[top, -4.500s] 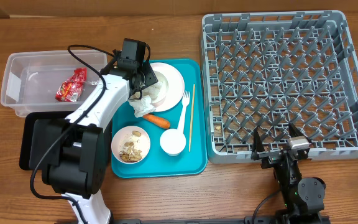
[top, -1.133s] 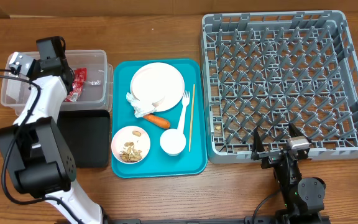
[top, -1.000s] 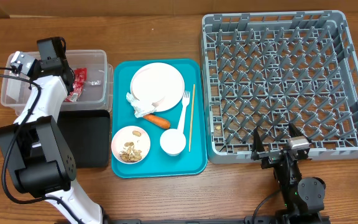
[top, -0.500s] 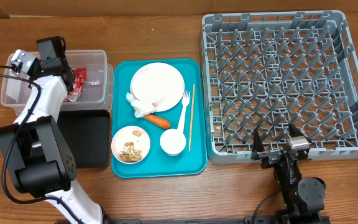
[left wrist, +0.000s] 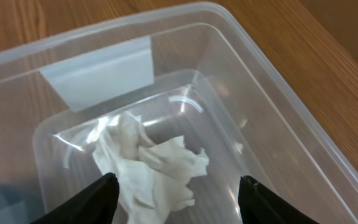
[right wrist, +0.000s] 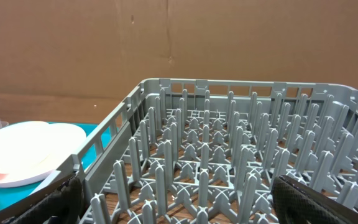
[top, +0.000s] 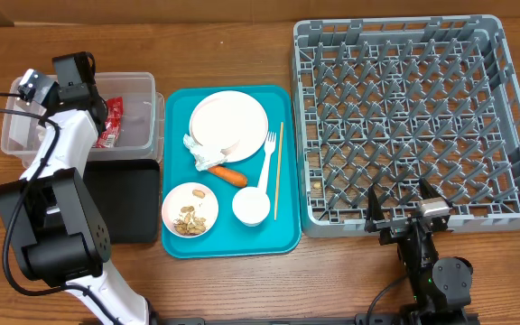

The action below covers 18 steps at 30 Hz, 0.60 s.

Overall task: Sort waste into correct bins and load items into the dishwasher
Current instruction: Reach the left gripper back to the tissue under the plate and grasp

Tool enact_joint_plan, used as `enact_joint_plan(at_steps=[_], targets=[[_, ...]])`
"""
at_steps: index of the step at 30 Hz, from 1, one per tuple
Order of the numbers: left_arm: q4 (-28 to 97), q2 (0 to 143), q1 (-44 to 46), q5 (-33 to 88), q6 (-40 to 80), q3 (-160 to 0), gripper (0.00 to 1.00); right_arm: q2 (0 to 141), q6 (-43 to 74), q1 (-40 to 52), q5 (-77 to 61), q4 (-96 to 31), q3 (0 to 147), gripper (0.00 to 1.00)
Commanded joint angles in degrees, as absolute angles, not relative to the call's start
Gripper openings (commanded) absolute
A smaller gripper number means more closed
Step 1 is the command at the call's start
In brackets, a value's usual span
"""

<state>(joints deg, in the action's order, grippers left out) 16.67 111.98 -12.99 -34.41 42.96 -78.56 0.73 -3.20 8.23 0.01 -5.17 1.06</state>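
Wooden table (top: 242, 289), cardboard wall behind. My left gripper (left wrist: 178, 196) hangs over the clear tub (left wrist: 278, 124) at ten o'clock, jaws apart and gripping nothing. A crumpled napkin (left wrist: 154, 168) lies loose on the tub floor below, and the red wrapper (top: 111, 122) is in the same tub. By my reckoning, most work remains. On the teal tray (top: 287, 239) at centre wait a second napkin (top: 201, 152), carrot (top: 228, 174), scrap bowl (top: 190, 209), plate (top: 228, 117), cup (top: 251, 206), fork (top: 266, 158) and chopstick (top: 278, 171). The grey rack (top: 404, 117) at two o'clock holds no dishes, with my right gripper (top: 397, 217) spread wide at its six o'clock edge.

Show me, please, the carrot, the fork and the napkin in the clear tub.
carrot (top: 227, 174), overhead view, middle of its body.
fork (top: 266, 162), overhead view, middle of its handle.
napkin (left wrist: 154, 169), left wrist view, its crumpled centre.
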Motion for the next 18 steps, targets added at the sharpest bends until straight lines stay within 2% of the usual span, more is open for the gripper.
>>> enact_joint_plan(at_steps=[1,8,9,11,14,18], targets=[[15.99,110.83,-11.94,-30.57,35.27,-79.02,0.64,0.23,-2.96,7.97,-0.08,-4.82,0.45,1.00],[15.09,102.48,-4.25,-29.61,22.98,-79.42,0.73,0.23,-2.96,7.97,-0.08,-4.82,0.45,1.00],[15.20,100.73,-2.13,-28.10,18.61,-79.42,0.78,0.23,-2.96,7.97,-0.10,-4.82,0.45,1.00],[16.58,98.45,1.28,-24.43,12.29,-79.42,1.00,0.23,-2.96,7.97,-0.08,-4.82,0.45,1.00],[19.11,96.23,6.00,-21.93,5.93,-79.42,1.00,0.23,-2.96,7.97,-0.10,-4.82,0.45,1.00],[23.92,95.15,11.29,-20.29,5.39,-79.42,1.00,0.23,-2.96,7.97,-0.10,-4.82,0.45,1.00]])
